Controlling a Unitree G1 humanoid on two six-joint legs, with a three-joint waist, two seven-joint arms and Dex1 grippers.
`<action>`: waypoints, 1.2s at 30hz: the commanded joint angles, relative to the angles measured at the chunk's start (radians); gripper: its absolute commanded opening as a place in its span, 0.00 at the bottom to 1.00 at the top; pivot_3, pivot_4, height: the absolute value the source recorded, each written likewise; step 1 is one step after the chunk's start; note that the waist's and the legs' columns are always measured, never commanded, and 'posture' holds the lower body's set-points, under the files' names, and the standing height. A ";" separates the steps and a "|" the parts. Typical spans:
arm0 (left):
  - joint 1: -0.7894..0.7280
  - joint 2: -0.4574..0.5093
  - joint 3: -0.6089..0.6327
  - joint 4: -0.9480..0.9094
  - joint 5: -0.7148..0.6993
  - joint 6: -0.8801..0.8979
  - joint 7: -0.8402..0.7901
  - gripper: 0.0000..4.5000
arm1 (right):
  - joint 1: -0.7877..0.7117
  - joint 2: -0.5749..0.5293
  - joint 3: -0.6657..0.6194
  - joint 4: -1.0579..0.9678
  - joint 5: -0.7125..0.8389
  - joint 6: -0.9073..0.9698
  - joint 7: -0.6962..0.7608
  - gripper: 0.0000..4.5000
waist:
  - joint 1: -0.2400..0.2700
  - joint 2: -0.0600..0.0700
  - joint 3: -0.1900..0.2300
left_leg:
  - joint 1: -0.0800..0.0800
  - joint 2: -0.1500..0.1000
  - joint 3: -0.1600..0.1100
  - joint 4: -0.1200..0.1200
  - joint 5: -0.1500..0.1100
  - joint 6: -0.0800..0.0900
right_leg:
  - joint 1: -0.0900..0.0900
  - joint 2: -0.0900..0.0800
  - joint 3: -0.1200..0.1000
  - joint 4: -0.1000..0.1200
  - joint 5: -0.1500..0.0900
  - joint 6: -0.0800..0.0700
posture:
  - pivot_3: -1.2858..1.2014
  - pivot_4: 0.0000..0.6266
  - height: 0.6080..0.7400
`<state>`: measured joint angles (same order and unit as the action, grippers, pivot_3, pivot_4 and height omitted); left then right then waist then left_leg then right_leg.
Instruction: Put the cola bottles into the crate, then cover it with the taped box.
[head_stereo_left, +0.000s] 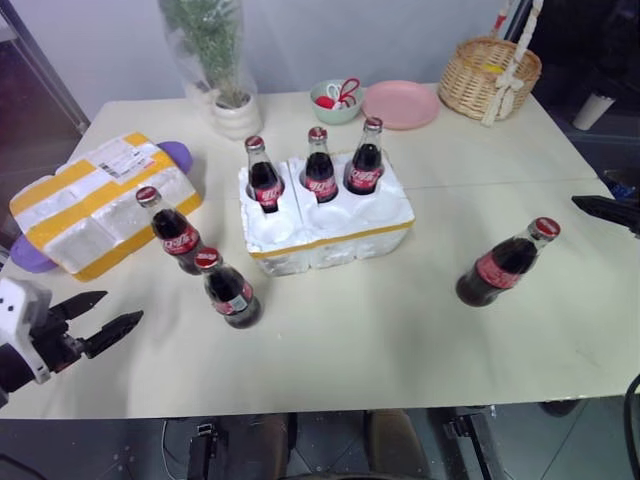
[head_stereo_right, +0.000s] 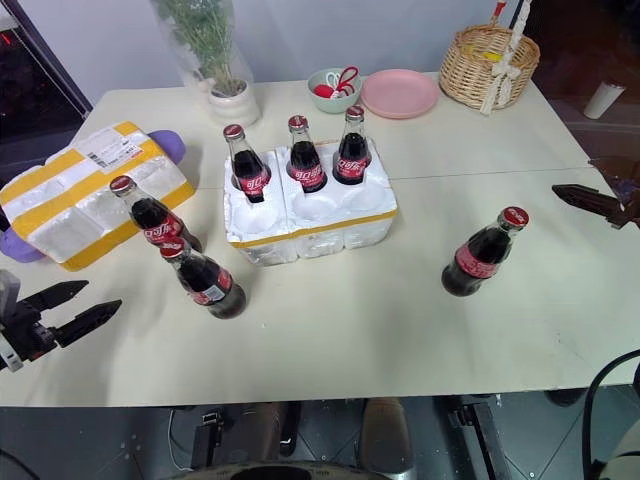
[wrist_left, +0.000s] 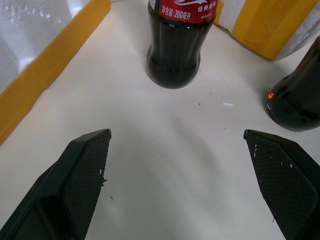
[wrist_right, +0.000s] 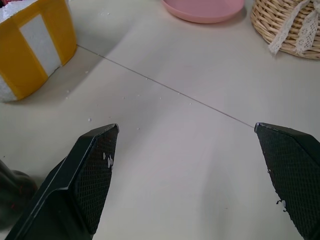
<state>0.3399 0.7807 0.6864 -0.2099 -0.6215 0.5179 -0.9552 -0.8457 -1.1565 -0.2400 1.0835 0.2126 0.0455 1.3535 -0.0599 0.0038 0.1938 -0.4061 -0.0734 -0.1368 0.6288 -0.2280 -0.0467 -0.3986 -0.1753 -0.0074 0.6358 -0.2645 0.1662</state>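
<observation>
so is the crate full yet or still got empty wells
Half full. The crate holds three cola bottles upright in its back row; the three front wells are empty. Three more bottles stand on the table.

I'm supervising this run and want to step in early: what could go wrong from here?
1. Two glass cola bottles stand close together by the open left gripper: the nearer one and the one behind it. Reaching for either may topple the other.
2. The lone bottle on the right stands on open table; a knock from the open right gripper might roll it away.
3. The white foam crate is light and may slide during insertion.
</observation>
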 joint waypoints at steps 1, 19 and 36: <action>-0.002 0.013 0.016 0.004 0.003 -0.019 -0.007 0.99 | -0.018 -0.019 -0.028 -0.032 0.020 -0.002 0.000 1.00 | 0.000 0.000 0.000 | 0.000 0.001 0.000 0.000 0.000 0.000 | 0.000 0.001 0.000 0.000 0.000 -0.001 | 0.52 0.24 0.98; -0.174 0.067 0.043 -0.010 -0.148 0.106 0.007 0.99 | -0.157 -0.015 -0.003 -0.089 0.050 0.160 0.124 1.00 | 0.003 0.000 0.000 | 0.000 0.003 0.003 0.000 0.000 0.000 | -0.003 0.004 0.003 0.000 0.002 -0.003 | 0.52 0.24 0.98; -0.577 0.029 -0.327 0.339 0.088 -0.102 -0.003 0.99 | -0.247 0.026 0.228 -0.703 0.401 0.606 0.261 1.00 | 0.012 0.000 0.001 | -0.002 0.006 0.004 0.000 0.000 0.000 | -0.007 0.007 0.004 0.001 0.004 -0.001 | 0.52 0.24 0.98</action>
<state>-0.2197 0.8009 0.3566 0.1188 -0.5488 0.4476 -0.9535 -1.0838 -1.1192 0.0036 0.4343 0.5673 0.6307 1.6106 -0.0478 0.0037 0.1945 -0.4078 -0.0677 -0.1331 0.6286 -0.2281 -0.0470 -0.4055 -0.1686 -0.0034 0.6365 -0.2600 0.1652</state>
